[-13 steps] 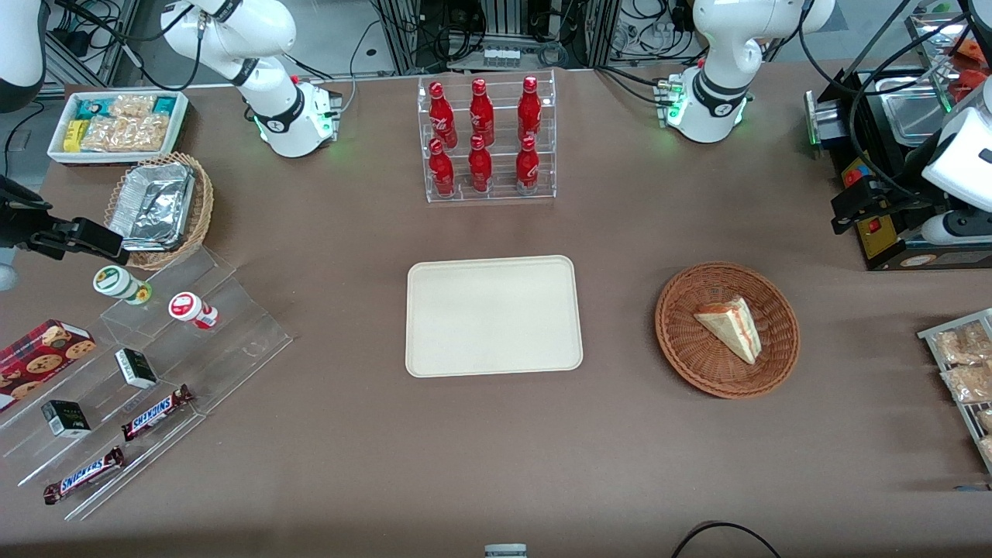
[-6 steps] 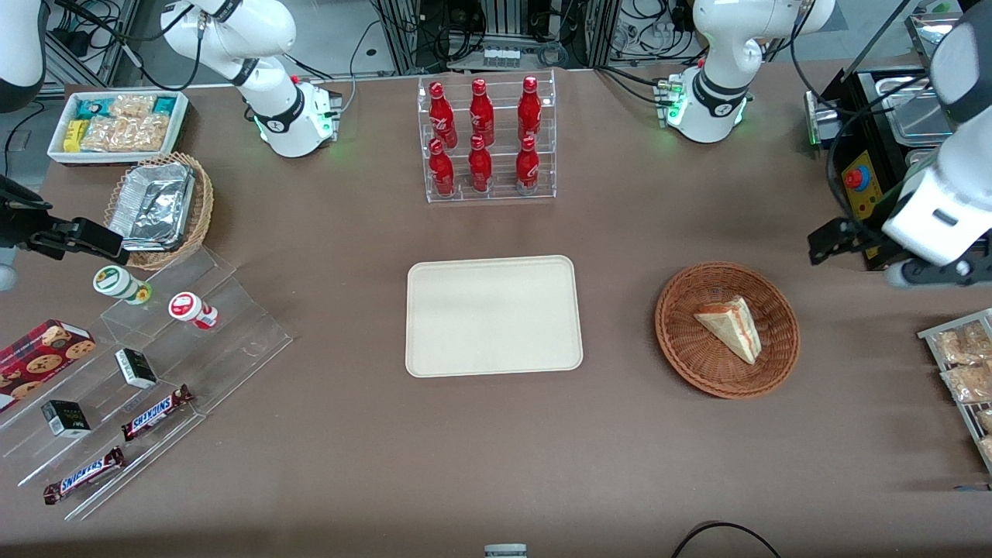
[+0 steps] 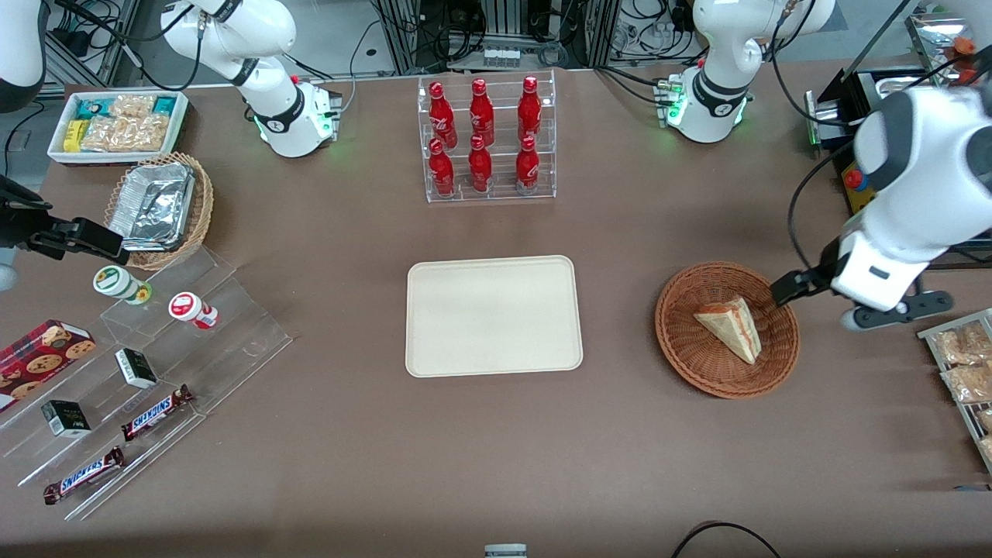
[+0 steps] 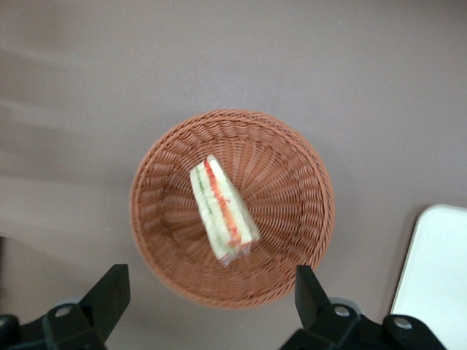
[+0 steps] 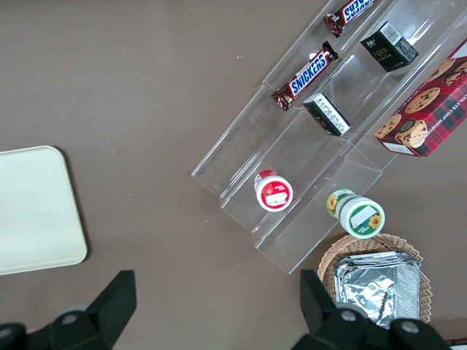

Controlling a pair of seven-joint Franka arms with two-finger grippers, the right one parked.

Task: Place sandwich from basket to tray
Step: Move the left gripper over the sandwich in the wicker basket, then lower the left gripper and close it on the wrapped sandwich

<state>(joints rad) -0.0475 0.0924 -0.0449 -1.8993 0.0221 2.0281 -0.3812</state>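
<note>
The sandwich [image 3: 729,328] lies in the basket [image 3: 685,342]. The end effector [image 4: 208,292], fingers spread wide and empty, hovers above the basket's edge, with the tray [image 3: 494,315] well apart.

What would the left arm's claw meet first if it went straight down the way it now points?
Probably the round reddish-brown wicker basket, near its rim. The open claw hangs above it, and the clear-wrapped triangular sandwich lies slightly off its line. Depth is unclear.

Clear rack [image 3: 490,138] with six red bottles stands upright at the table's far middle. Toward the parked arm's end: white snack box [image 3: 118,126] farthest, foil-filled tan wicker basket [image 3: 159,208] nearer, then stepped acrylic stand [image 3: 232,341] bearing two cups, cartons and Snickers bars [image 3: 157,412]; cookie box [image 3: 43,353] beside it.
</note>
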